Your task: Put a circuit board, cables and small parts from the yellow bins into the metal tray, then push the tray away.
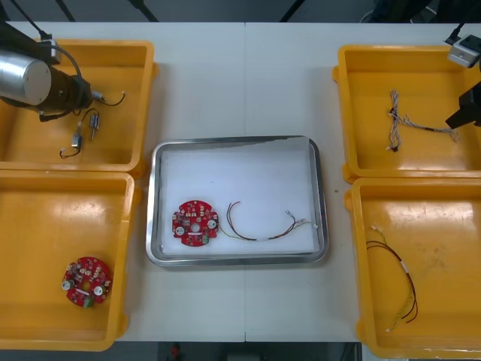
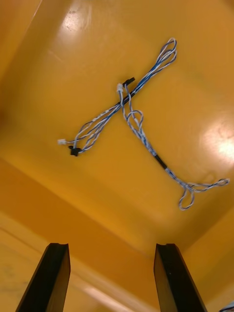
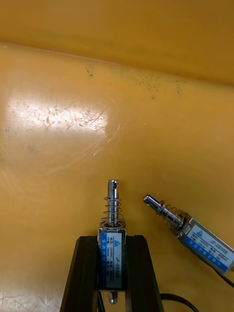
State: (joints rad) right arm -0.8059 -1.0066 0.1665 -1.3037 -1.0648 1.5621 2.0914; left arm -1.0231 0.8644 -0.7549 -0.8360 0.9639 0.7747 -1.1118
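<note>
Far-left yellow bin [image 1: 113, 60] and far-right yellow bin [image 1: 364, 113] flank the metal tray [image 1: 319, 195], which holds a circuit board [image 1: 195, 222] and a thin cable [image 1: 255, 238]; right gripper [image 2: 112, 278], fingers spread, over the far-right bin's blue and white cable [image 2: 131, 114]; left gripper [image 3: 113, 240], in the far-left bin, clamped on a small metal part [image 3: 113, 202].

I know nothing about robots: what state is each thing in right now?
Left gripper: fingers shut on a small metal part.
Right gripper: fingers open above the blue and white cable.
Metal tray: holds one circuit board and one cable.
Other circuit board: lying in near left bin.
</note>
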